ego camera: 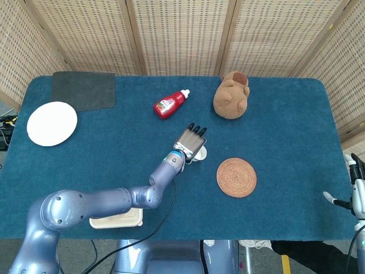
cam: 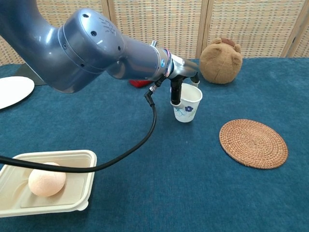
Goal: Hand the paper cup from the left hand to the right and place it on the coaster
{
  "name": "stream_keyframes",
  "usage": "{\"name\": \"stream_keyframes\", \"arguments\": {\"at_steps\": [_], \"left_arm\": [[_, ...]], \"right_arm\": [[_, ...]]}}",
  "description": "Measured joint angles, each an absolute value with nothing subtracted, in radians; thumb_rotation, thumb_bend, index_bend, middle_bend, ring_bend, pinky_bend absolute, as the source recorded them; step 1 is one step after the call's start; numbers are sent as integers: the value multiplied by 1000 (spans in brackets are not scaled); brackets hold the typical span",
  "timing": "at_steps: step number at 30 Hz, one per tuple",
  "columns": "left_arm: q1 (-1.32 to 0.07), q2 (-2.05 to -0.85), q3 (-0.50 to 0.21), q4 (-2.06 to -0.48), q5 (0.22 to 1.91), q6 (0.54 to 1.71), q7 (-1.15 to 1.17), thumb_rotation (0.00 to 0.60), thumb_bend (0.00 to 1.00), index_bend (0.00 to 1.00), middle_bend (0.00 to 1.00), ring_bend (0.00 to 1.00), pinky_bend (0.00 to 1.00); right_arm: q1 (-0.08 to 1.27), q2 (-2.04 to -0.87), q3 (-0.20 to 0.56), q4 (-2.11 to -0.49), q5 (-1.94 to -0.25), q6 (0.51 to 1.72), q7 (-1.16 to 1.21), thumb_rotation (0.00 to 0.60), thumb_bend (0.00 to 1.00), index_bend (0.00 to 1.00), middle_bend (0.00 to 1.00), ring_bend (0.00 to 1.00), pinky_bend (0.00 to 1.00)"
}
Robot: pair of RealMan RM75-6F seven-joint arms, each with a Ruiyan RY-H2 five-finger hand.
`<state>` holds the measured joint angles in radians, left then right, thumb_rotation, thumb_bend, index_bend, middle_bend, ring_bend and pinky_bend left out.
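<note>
Paper cup hangs in left hand, near coaster, apart.

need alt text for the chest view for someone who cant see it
A grey robot arm reaches across a blue table, its left hand holding a white floral paper cup left of a round woven coaster. A brown plush toy sits behind, and a beige tray holding an egg sits front left.

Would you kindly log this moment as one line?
left robot hand: holds paper cup | right robot hand: open, table edge | coaster: bare | handover: none
</note>
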<state>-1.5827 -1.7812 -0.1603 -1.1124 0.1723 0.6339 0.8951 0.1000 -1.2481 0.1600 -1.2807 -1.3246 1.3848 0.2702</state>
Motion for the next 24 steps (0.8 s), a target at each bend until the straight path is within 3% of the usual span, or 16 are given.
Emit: {"name": "stream_keyframes", "arguments": {"at_steps": [6, 16, 24], "left_arm": [[-1589, -1803, -132, -1078, 175, 613, 881, 600, 133, 0, 0, 0, 0], [-1552, -1767, -125, -1118, 205, 635, 817, 600, 124, 0, 0, 0, 0], [-1425, -1643, -119, -1293, 380, 740, 694, 600, 126, 0, 0, 0, 0]], "right_arm": [[96, -1250, 164, -1271, -1324, 1386, 285, 600, 14, 0, 0, 0, 0], [98, -1254, 161, -1272, -1332, 1381, 278, 600, 16, 0, 0, 0, 0], [100, -1253, 156, -1291, -1355, 1394, 261, 600, 15, 0, 0, 0, 0]]}}
